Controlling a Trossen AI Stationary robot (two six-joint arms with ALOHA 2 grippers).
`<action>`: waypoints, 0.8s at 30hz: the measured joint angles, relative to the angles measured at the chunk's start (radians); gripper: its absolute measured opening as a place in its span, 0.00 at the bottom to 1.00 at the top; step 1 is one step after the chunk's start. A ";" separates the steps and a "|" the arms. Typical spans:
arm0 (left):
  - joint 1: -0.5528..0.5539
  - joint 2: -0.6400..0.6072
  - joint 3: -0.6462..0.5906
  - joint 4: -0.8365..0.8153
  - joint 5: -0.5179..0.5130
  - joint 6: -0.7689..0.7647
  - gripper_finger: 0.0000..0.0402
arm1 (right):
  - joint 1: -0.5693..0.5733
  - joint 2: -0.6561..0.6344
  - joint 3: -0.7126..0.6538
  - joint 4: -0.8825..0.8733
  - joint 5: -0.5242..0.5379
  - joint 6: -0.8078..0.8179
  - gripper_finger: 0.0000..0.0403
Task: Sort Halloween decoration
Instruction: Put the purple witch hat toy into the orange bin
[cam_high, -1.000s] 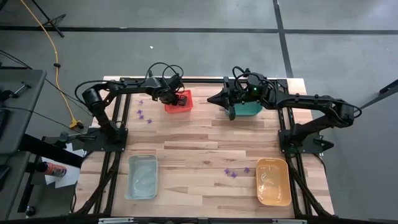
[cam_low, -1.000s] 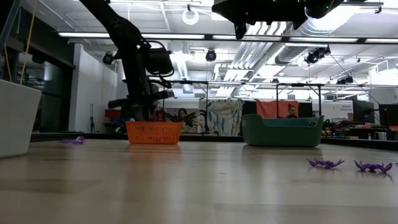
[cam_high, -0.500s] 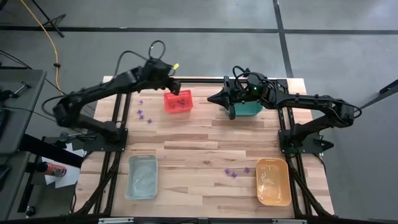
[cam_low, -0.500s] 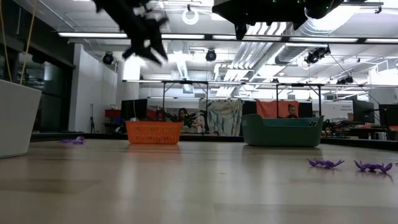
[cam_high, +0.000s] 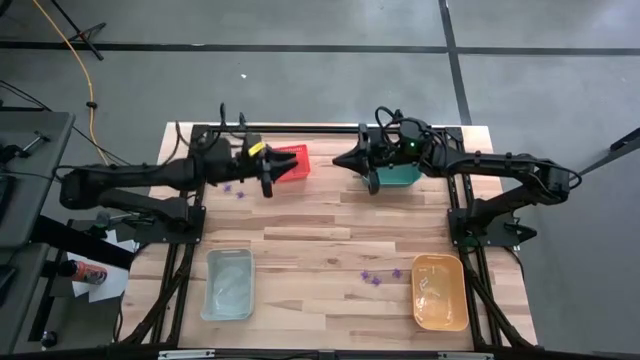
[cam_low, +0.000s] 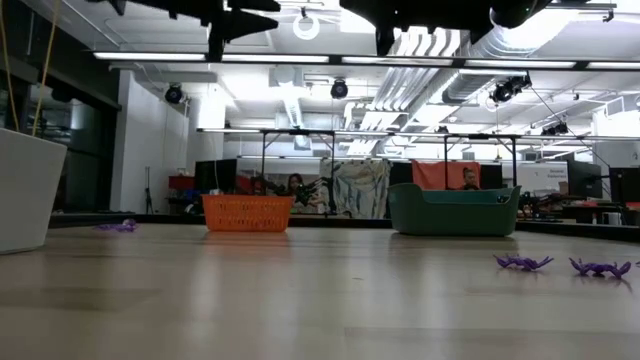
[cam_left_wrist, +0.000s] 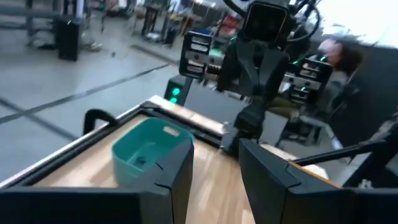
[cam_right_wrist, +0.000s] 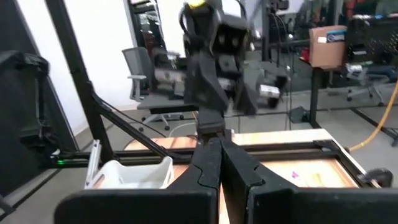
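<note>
Halloween decoration pieces, tiny purple spiky trinkets, lie loose on the wooden table (cam_high: 330, 225): four near the left arm's base and another three (cam_high: 380, 277) just beside the orange bin (cam_high: 440, 292); the low view shows some of the second group (cam_low: 560, 265) flat on the boards.

The left gripper (cam_high: 268, 172) hangs in the air with its fingers (cam_left_wrist: 180, 171) parted and nothing between them, just beside the red basket (cam_high: 290, 160). Judging by that, it has no load and its arm is stretched level across the back of the table, free to go for a piece. The right gripper (cam_high: 343, 159) has its fingers (cam_right_wrist: 208, 162) pressed together, empty, waiting raised next to the teal bin (cam_high: 398, 176).

A clear bin (cam_high: 228, 284) sits at the front left, well apart from both grippers. Nothing lies between the left gripper and the near purple group, so the way down looks open; the pieces are thin and flat, which I judge will make them fiddly to pinch.
</note>
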 joint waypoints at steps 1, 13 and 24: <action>-0.007 -0.004 -0.029 0.047 0.000 0.000 0.29 | 0.006 0.000 0.000 0.009 0.000 0.000 0.00; -0.002 -0.007 -0.070 0.142 0.095 0.188 0.29 | 0.027 0.000 0.000 0.058 -0.002 0.007 0.00; 0.077 -0.007 -0.070 0.139 0.192 0.167 0.02 | 0.027 0.000 0.000 0.055 0.065 0.005 0.00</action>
